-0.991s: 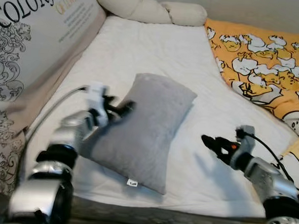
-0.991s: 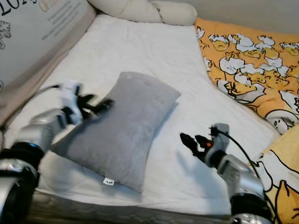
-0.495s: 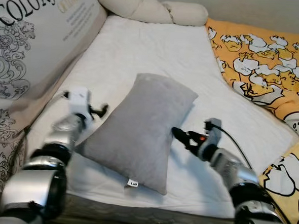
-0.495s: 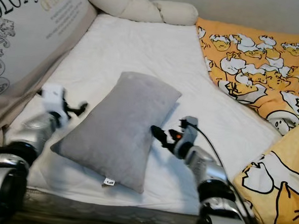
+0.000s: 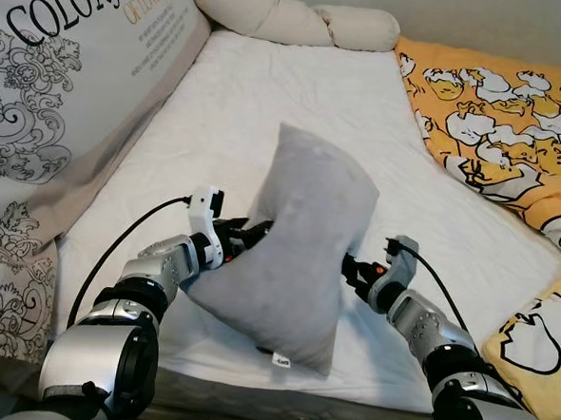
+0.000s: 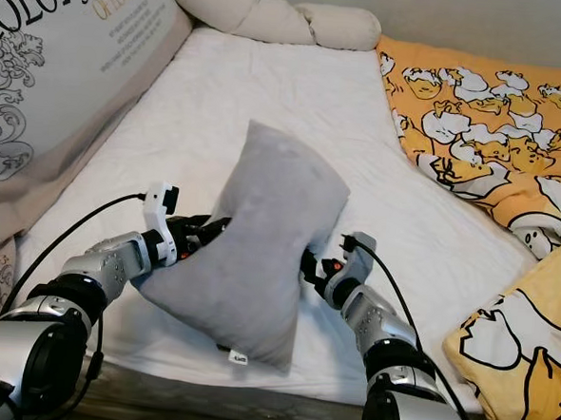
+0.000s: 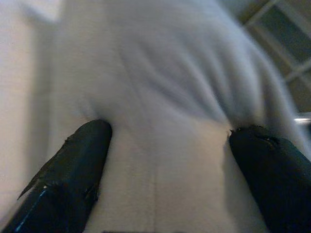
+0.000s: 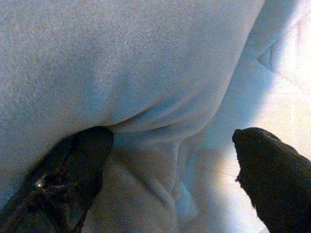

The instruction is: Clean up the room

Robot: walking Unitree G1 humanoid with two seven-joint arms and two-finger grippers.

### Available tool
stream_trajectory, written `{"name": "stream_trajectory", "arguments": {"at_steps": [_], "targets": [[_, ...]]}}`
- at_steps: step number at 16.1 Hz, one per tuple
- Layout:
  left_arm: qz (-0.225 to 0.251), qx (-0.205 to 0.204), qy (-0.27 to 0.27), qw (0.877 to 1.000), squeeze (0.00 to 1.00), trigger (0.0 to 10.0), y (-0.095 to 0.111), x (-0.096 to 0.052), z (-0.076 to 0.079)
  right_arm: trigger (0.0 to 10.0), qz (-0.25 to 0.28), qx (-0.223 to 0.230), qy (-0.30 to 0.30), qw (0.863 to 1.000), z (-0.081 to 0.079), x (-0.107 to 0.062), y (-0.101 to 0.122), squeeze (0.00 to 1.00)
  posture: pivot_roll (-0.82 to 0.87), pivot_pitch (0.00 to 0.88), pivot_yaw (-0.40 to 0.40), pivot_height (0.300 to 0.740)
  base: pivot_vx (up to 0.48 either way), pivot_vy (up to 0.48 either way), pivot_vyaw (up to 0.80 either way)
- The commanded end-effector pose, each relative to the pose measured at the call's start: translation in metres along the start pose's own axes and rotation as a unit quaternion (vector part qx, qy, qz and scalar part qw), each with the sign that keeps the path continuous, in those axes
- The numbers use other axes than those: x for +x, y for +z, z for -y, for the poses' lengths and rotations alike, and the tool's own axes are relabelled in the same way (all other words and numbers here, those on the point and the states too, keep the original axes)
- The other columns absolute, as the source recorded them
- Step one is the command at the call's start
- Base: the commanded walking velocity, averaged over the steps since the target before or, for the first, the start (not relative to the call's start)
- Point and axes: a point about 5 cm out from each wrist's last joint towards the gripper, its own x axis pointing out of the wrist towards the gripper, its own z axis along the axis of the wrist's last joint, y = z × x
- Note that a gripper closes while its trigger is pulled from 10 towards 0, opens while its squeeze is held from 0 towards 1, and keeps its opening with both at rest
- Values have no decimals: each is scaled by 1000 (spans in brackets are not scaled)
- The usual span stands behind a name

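Both jaws, spread wide, press the grey pillow [image 5: 302, 245] between them.

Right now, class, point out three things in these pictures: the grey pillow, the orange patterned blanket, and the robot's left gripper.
grey pillow [image 5: 302, 240], left eye view, middle of its front face.
orange patterned blanket [image 5: 500, 119], left eye view, flat part by the white sheet.
left gripper [image 7: 165, 160], left wrist view, midway between its two black fingers.
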Motion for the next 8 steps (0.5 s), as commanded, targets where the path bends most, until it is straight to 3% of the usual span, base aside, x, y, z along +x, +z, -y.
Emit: {"name": "stream_trajectory", "arguments": {"at_steps": [1, 5, 8], "targets": [[10, -38, -52, 998, 1000, 10000, -3, 5, 10, 10000, 25, 37, 30, 999, -10, 5, 7, 1000, 30, 0, -30, 740, 0, 0, 0], [76, -87, -51, 992, 1000, 10000, 14, 0, 6, 10000, 44, 87, 56, 994, -16, 8, 9, 1000, 31, 0, -22, 740, 0, 0, 0], [43, -72, -77, 994, 1000, 10000, 7, 0, 9, 10000, 54, 109, 113, 986, -29, 11, 11, 1000, 32, 0, -15, 740, 0, 0, 0]]}}
